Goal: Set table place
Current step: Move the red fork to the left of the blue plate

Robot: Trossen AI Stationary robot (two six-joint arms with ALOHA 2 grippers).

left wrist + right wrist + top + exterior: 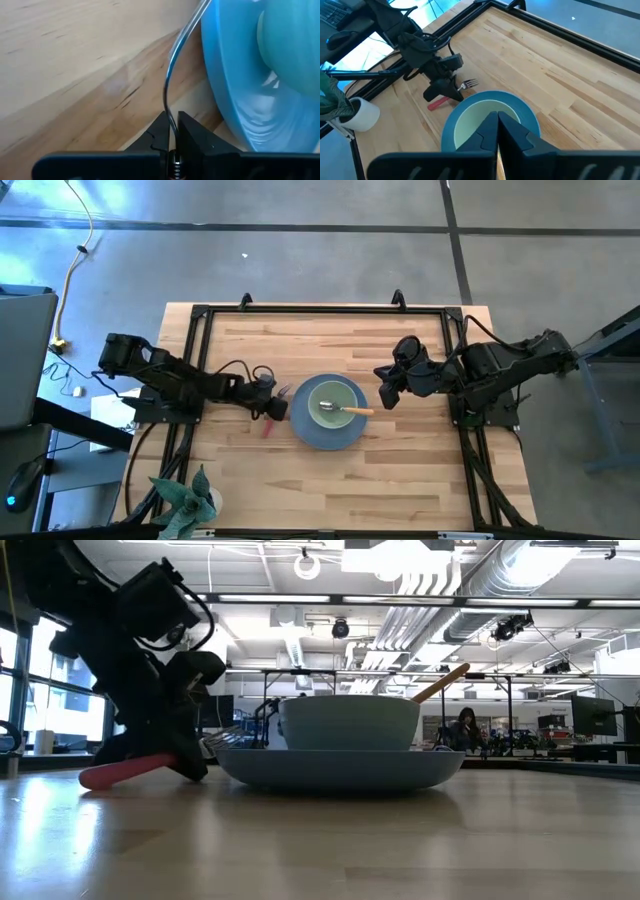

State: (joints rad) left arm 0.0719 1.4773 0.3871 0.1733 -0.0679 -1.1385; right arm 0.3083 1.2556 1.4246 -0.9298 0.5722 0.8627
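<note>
desk point(400, 480): black frame point(330, 308) runs round the back and both sides, so open wood is mostly at the back and front of the plate point(327, 436). plate sits abt mid-desk, well clear of the frame; bowl point(335, 402) rests on it, spoon point(345, 411) in the bowl w/ yellow handle pointing toward the right arm.

left hand point(277, 408) is low at the plate's left rim, clenched on the fork point(468, 83): fingers pinch the metal neck, tines lie just beside the rim, red handle sticks out in front of the hand and rests on the wood. little room betw. fork and plate.

right hand point(388, 392) hangs just right of the plate, above the desk, fingers closed together w/ nothing in them, near the spoon handle's end but apart from it.

plant in a white pot point(190, 500) at the front left corner.
</note>
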